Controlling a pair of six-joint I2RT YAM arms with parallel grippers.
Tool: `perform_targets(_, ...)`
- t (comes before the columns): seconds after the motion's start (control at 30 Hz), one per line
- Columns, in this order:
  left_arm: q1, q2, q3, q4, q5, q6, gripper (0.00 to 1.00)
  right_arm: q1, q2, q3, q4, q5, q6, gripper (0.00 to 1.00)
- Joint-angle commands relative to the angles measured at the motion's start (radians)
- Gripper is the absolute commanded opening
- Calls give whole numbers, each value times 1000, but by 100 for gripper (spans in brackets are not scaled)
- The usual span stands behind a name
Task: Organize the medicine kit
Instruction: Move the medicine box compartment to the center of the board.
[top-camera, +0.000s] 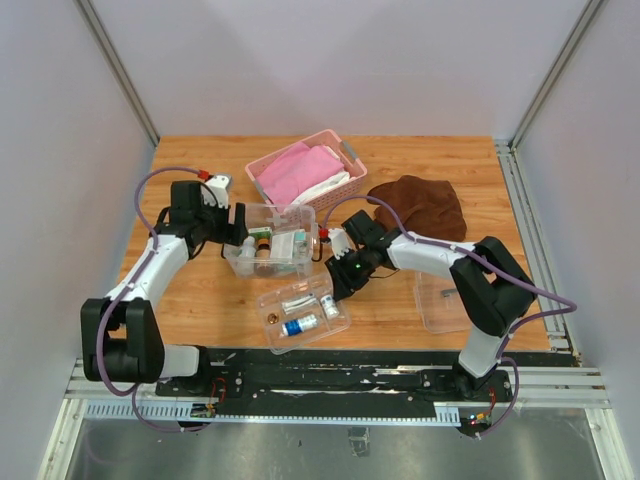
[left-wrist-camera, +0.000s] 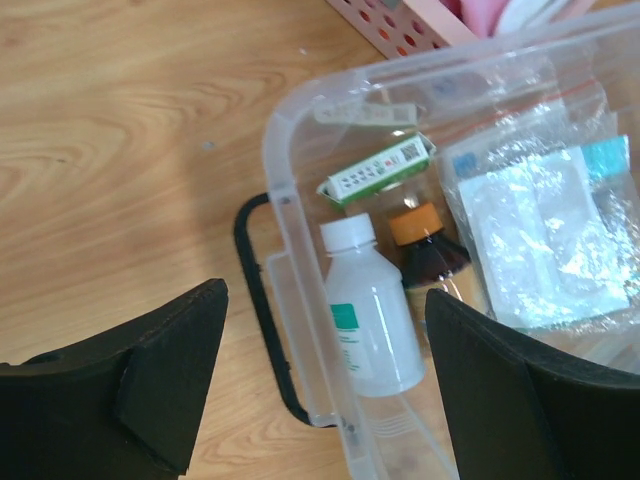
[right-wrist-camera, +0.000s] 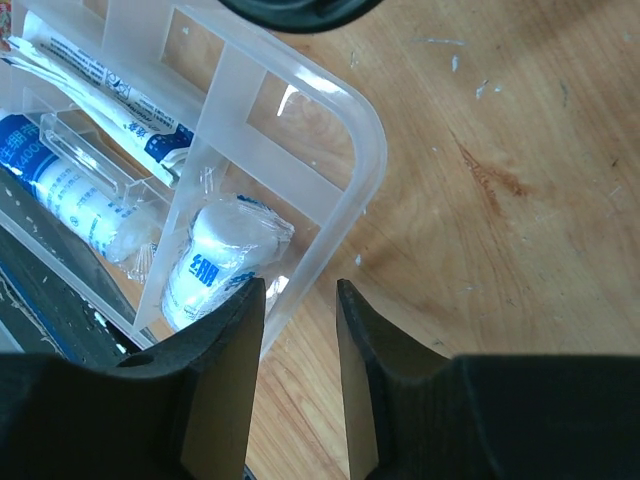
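1. Top view. The clear box (top-camera: 240, 262) sits mid-table, just in front of the pink basket (top-camera: 335, 150). The divided tray (top-camera: 340, 322) lies nearer the arm bases, apart from the box. A brown cloth (top-camera: 420, 205) is right of the basket. A clear plastic piece (top-camera: 438, 305) lies on the right, partly under the right arm.
2. Same view. The left gripper (top-camera: 238, 232) is at the box's left end and the right gripper (top-camera: 335, 283) at the tray's right rim. From here we cannot tell how far either is spread.
3. Left wrist. We see the fingers (left-wrist-camera: 170, 380) spread wide over the box's end wall and its dark handle (left-wrist-camera: 262, 310), holding nothing. Inside lie a white bottle (left-wrist-camera: 372, 325), a brown bottle (left-wrist-camera: 428, 255) with an orange cap, a green-and-white carton (left-wrist-camera: 378, 170) and clear-bagged packets (left-wrist-camera: 545, 235).
4. Right wrist. The fingers (right-wrist-camera: 385, 380) stand a narrow gap apart, with wood showing between them. The tray's rim (right-wrist-camera: 365, 135) runs in beside the left one and is not pinched. The nearest compartment holds a wrapped white roll (right-wrist-camera: 215, 265). A blue-labelled bottle (right-wrist-camera: 60, 190) and sachets (right-wrist-camera: 100, 85) lie in those beyond.
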Motion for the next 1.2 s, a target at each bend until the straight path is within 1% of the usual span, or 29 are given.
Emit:
perform_targets(0.0, 4, 35, 19, -51, 173, -19, 82, 10, 12, 19, -60, 107, -14, 35)
perform_targets(0.2, 3, 35, -7, -6, 299, -21, 79, -11, -9, 20, -67, 128, -20, 34)
perform_targets(0.33, -10, 24, -27, 30, 398, -41, 79, -52, -21, 15, -72, 138, -22, 33)
perform_targets(0.57, -99, 41, -37, 83, 421, -52, 81, -122, -33, 4, -89, 150, -40, 32)
perform_targets(0.83, -150, 91, -20, 162, 483, -98, 83, -243, -55, -22, -139, 122, -110, 28)
perform_targets(1.0, -169, 89, -25, 201, 489, -109, 84, -260, -82, -39, -174, 117, -174, 28)
perform_targets(1.17, -169, 72, -36, 207, 455, -92, 85, -261, -113, -56, -201, 144, -227, 31)
